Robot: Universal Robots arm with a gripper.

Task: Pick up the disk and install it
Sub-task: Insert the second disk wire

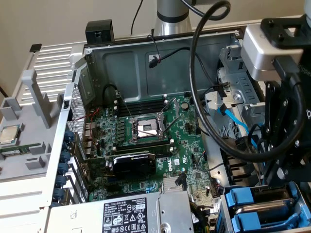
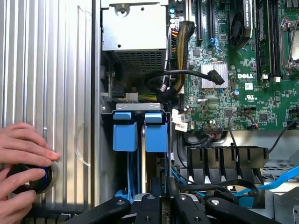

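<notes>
Pincer: the pincer (image 2: 164, 193) hangs low over the drive cage (image 2: 138, 108), at about four o'clock in the exterior view; its jaws are clenched almost together, and whether they nip anything I cannot tell
Disk: two blue-fronted carriers sit side by side in the cage; I take the disk (image 2: 155, 134) to be the one in line with the pincer, on the motherboard (image 2: 233, 93) side of the pair, with the other carrier (image 2: 125, 133) just beside it; its silver body and label are hidden
Seating: both blue fronts stand about level, so the disk looks home or nearly so, as a judgement
Weight: probably dense for its size
Stiffness: the metal body should be rigid; the plastic frame will likely flex and could unclip under a skewed pull
Surface: smooth metal flanks are likely slippery, the plastic rails less so
Fragility: likely shock-sensitive, so no knocking on the cage wall; the connector end is best left untouched
Where to hold: squarely across the two long edges near the middle, or by the blue front tab
Hazards: a blue cable (image 2: 280, 179) and black leads lie near the cage and could snag
Person: a hand (image 2: 23, 144) rests on a black knob (image 2: 25, 179) on the ribbed panel (image 2: 46, 70), well apart from the cage
</notes>
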